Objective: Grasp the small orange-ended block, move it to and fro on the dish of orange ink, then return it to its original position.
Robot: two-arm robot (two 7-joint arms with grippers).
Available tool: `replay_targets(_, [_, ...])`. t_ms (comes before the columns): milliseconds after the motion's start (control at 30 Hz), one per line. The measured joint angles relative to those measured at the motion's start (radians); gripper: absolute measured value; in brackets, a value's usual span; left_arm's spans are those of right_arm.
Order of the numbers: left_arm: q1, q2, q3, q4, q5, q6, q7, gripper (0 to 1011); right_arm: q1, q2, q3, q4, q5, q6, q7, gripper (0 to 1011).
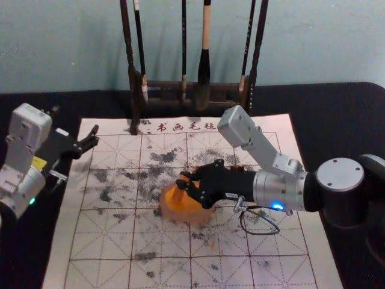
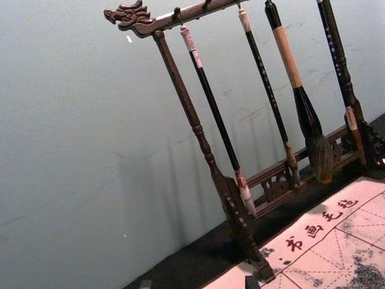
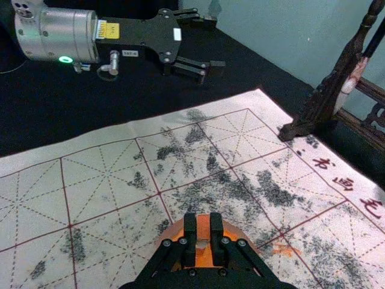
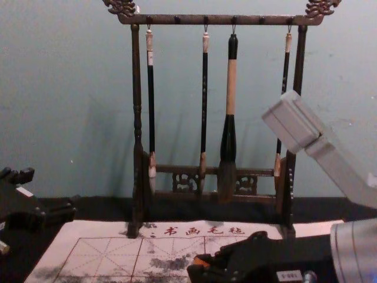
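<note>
My right gripper (image 1: 183, 180) is over the dish of orange ink (image 1: 187, 212), coming in from the right. In the right wrist view the gripper (image 3: 203, 224) is shut on the small block (image 3: 204, 229), whose orange face shows between the fingers, with the orange dish (image 3: 239, 233) behind and beneath. Whether the block touches the ink cannot be told. The block's orange end (image 4: 202, 260) shows by the fingertips in the chest view. My left gripper (image 1: 75, 122) stays parked at the left edge of the mat, open and holding nothing.
The gridded writing mat (image 1: 102, 241), blotched with black ink, lies under the dish. A dark wooden rack (image 4: 136, 118) with several hanging brushes stands at the back. Orange smears (image 3: 286, 250) mark the mat beside the dish.
</note>
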Motion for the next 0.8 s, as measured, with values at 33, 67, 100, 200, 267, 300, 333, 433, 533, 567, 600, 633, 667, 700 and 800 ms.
replay_targets(33, [0.0,0.0,0.0,0.0,0.0,0.0,0.0,1001,0.001,-0.001,0.0,0.002,0.0,0.0,-0.001,138])
replay_targets(67, [0.0,0.0,0.0,0.0,0.0,0.0,0.0,1001,0.002,-0.003,0.0,0.005,-0.001,0.0,-0.001,138])
replay_targets(100, [0.0,0.0,0.0,0.0,0.0,0.0,0.0,1001,0.004,-0.005,0.002,0.008,-0.002,0.0,-0.003,138])
replay_targets(200, [0.0,0.0,0.0,0.0,0.0,0.0,0.0,1001,0.006,-0.008,0.004,0.013,-0.003,0.001,-0.006,138])
replay_targets(267, [0.0,0.0,0.0,0.0,0.0,0.0,0.0,1001,0.007,-0.01,0.007,0.017,-0.004,0.002,-0.008,138])
replay_targets(300, [0.0,0.0,0.0,0.0,0.0,0.0,0.0,1001,0.008,-0.011,0.008,0.018,-0.004,0.002,-0.008,138])
replay_targets(333, [0.0,0.0,0.0,0.0,0.0,0.0,0.0,1001,0.008,-0.011,0.009,0.019,-0.004,0.003,-0.009,139])
replay_targets(433, [0.0,0.0,0.0,0.0,0.0,0.0,0.0,1001,0.008,-0.012,0.013,0.021,-0.004,0.004,-0.012,138])
replay_targets(533, [0.0,0.0,0.0,0.0,0.0,0.0,0.0,1001,0.008,-0.012,0.018,0.022,-0.005,0.005,-0.014,138])
replay_targets(567, [0.0,0.0,0.0,0.0,0.0,0.0,0.0,1001,0.008,-0.012,0.019,0.022,-0.005,0.005,-0.014,138])
replay_targets(600, [0.0,0.0,0.0,0.0,0.0,0.0,0.0,1001,0.008,-0.012,0.021,0.022,-0.005,0.005,-0.015,138])
replay_targets(633, [0.0,0.0,0.0,0.0,0.0,0.0,0.0,1001,0.008,-0.012,0.022,0.022,-0.005,0.005,-0.015,138])
replay_targets(667, [0.0,0.0,0.0,0.0,0.0,0.0,0.0,1001,0.008,-0.011,0.023,0.022,-0.005,0.005,-0.016,138])
replay_targets(700, [0.0,0.0,0.0,0.0,0.0,0.0,0.0,1001,0.008,-0.011,0.026,0.022,-0.005,0.006,-0.016,138])
replay_targets(800, [0.0,0.0,0.0,0.0,0.0,0.0,0.0,1001,0.007,-0.011,0.029,0.022,-0.004,0.005,-0.018,138])
